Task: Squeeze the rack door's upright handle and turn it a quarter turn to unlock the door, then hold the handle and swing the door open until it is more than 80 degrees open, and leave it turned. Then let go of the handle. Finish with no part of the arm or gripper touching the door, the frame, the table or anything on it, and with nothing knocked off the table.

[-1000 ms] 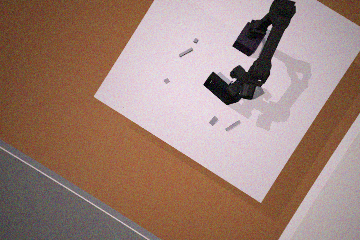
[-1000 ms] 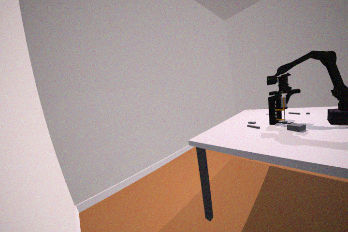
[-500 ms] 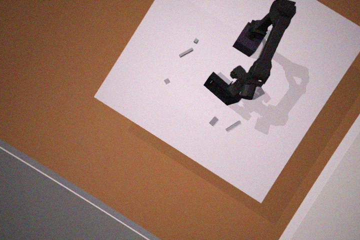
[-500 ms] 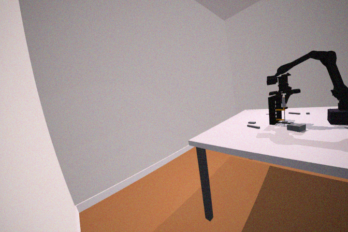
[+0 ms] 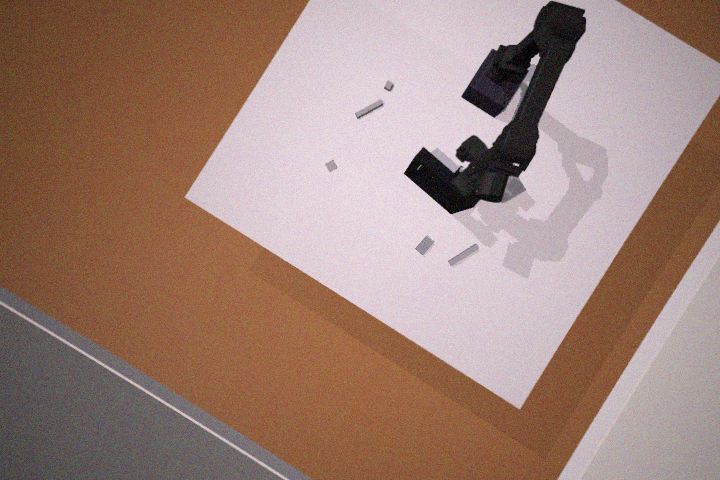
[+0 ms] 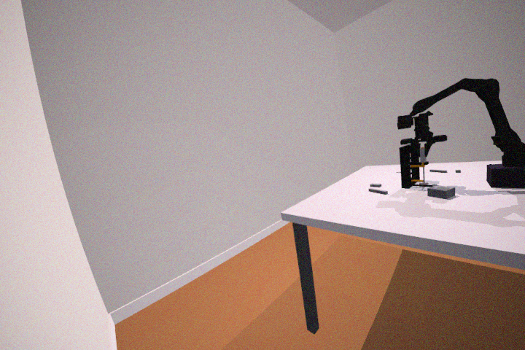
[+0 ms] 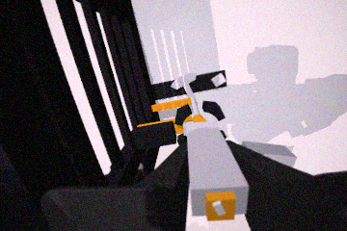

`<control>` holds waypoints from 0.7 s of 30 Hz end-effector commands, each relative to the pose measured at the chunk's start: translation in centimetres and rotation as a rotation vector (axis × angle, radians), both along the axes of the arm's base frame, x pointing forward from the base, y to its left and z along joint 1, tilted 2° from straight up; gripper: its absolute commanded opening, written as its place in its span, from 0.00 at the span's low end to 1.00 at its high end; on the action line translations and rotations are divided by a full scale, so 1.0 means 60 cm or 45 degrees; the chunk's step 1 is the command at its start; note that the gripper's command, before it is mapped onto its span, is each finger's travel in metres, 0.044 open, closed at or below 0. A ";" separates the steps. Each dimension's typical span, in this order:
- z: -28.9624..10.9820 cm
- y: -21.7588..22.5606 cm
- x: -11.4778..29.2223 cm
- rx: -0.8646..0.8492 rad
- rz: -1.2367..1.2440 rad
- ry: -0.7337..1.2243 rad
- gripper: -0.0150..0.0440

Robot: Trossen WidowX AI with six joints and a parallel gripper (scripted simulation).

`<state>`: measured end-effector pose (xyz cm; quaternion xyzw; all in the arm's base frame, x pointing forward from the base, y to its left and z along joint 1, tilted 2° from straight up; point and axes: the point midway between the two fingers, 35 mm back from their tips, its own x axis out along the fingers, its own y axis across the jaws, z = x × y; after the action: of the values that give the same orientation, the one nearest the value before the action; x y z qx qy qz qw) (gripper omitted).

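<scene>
The black slatted rack point(image 5: 435, 183) point(image 6: 405, 167) stands upright on the white table point(image 5: 293, 186) point(image 6: 337, 206). In the wrist view its slatted panel point(image 7: 92, 87) fills the left side. The pale grey upright handle point(image 6: 423, 152) point(image 7: 215, 159) has an orange square on its near end and orange brackets beside its lower part. My gripper point(image 7: 204, 148) is shut on the handle, with one black finger on each side of it. In the top view the arm hides the handle. I see no clear gap between door and frame, but cannot tell the door's exact angle.
A grey block point(image 5: 515, 190) point(image 6: 440, 192) point(image 7: 273, 153) lies close beside the rack. A small flat block point(image 5: 424, 245) point(image 6: 375, 185) and a bar point(image 5: 463, 254) point(image 6: 378, 191) lie beyond it. Another bar point(image 5: 369, 109) point(image 6: 438, 170) and small cubes point(image 5: 388, 86) point(image 5: 331, 165) lie on the other side.
</scene>
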<state>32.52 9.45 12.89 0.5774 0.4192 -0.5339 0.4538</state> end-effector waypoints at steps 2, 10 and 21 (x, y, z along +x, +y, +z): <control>-0.001 -0.004 -0.009 -0.015 0.122 0.007 0.27; -0.002 -0.008 -0.021 -0.032 0.339 0.009 0.27; -0.005 -0.020 -0.048 -0.053 0.619 0.012 0.27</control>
<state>29.83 8.48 12.63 0.4650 0.5252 -0.4397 0.5609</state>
